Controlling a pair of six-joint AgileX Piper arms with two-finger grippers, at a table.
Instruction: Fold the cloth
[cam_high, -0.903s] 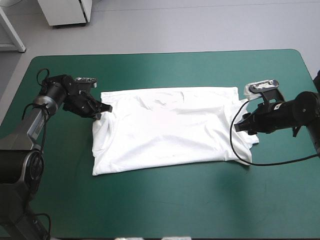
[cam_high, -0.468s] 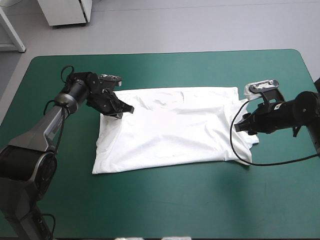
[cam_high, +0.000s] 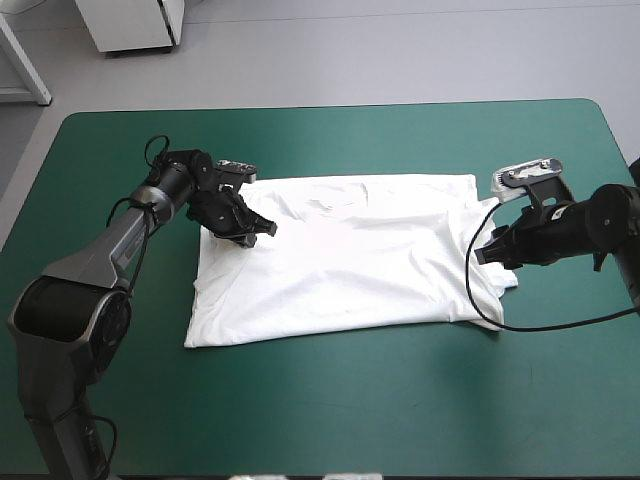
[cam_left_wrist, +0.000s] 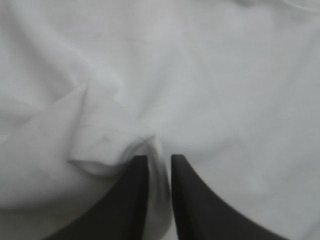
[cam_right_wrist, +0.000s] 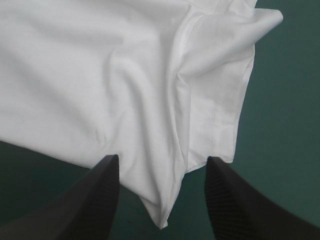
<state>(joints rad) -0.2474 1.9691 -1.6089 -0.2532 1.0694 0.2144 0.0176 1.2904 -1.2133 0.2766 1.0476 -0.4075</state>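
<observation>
Table (cam_high: 330, 420): teal-green cover, takes up most of the high view, biggest thing here by far.

T-shirt (cam_high: 350, 265): white, lying pretty much flat around table centre, nudged a bit toward 12. Long side runs 9 to 3. Some soft wrinkles across the middle. The 9 o'clock end looks doubled over on itself, w/ an uneven edge. In the L wrist cam it's just white cloth everywhere (cam_left_wrist: 210, 75). In the R wrist cam you get cloth (cam_right_wrist: 75, 75) plus teal-green on both sides of it.

L arm (cam_high: 120, 245): comes in from approx 8 o'clock and reaches over to the shirt's 10 o'clock corner.

L gripper (cam_high: 262, 231): sits on top of the cloth at that 10 o'clock corner, opening over the T-shirt. Up close (cam_left_wrist: 159, 159) the black fingers (cam_left_wrist: 125, 200) almost meet, w/ a thin ridge of fabric loose between them.

R gripper (cam_high: 482, 253): at the shirt's 3 o'clock edge, spread wide, not grasping anything. From its own cam (cam_right_wrist: 161, 159) the black fingers (cam_right_wrist: 95, 200) stand either side of a drooping point of cloth, w/ cover showing under it.

Sleeve (cam_right_wrist: 225, 75): short one, ahead of the R gripper and a bit off to one side, lying flat on the cover w/ hem band visible.

Flap (cam_left_wrist: 95, 145): small folded-over bit right ahead of the L fingertips, curling into the gap.
</observation>
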